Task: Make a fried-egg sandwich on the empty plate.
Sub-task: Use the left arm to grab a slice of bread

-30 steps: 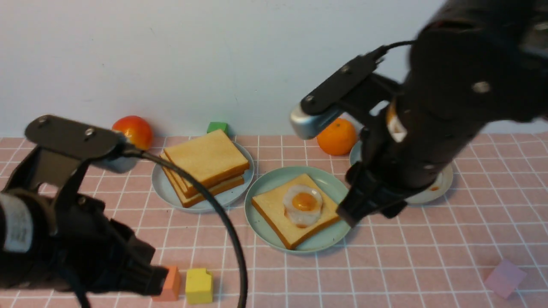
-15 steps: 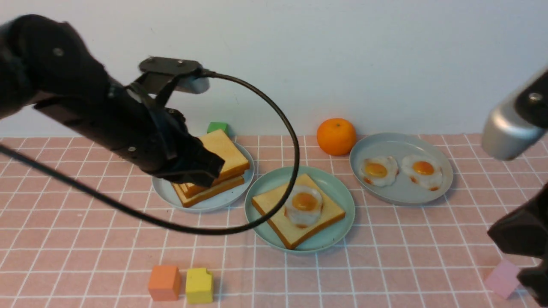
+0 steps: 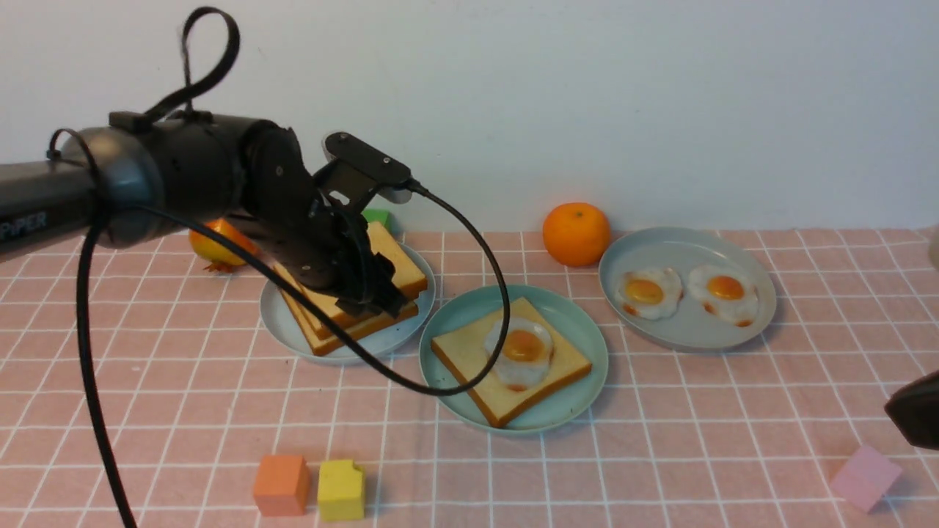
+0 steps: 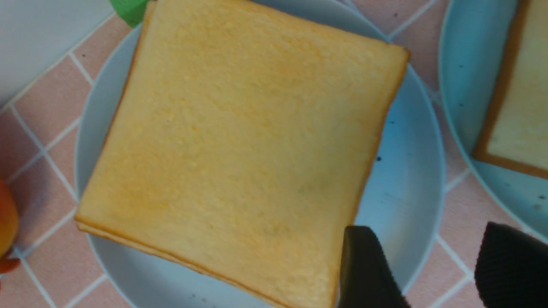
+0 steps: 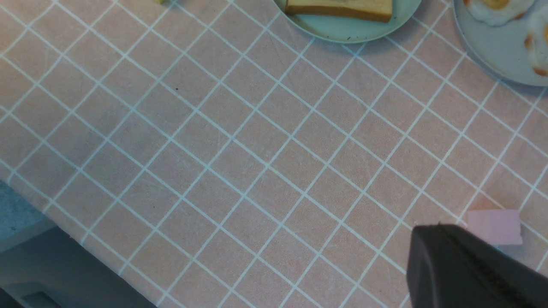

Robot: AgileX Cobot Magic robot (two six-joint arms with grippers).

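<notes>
The empty plate (image 3: 579,330), mint green, now carries one toast slice (image 3: 469,352) with a fried egg (image 3: 522,348) on top, uncovered. My left gripper (image 3: 385,301) hangs open over the near right corner of the toast stack (image 3: 400,268) on a pale plate (image 3: 279,323). In the left wrist view one of its fingers (image 4: 368,269) overlaps the edge of the top slice (image 4: 248,145), and the gripper (image 4: 432,256) has only plate rim and cloth between its jaws. My right gripper (image 3: 913,418) sits shut at the far right edge, high over the cloth (image 5: 432,239).
A grey-blue plate (image 3: 689,330) holds two fried eggs (image 3: 645,291). An orange (image 3: 576,233), a pomegranate (image 3: 220,246) and a green block (image 3: 376,217) line the back wall. Orange (image 3: 281,484) and yellow (image 3: 341,489) blocks sit at the front, a pink block (image 5: 494,226) beside the right gripper.
My left arm swung from the near left down over the toast stack and its gripper opened. My right arm pulled back from the mint plate to the right edge and shut, uncovering the egg plate.
</notes>
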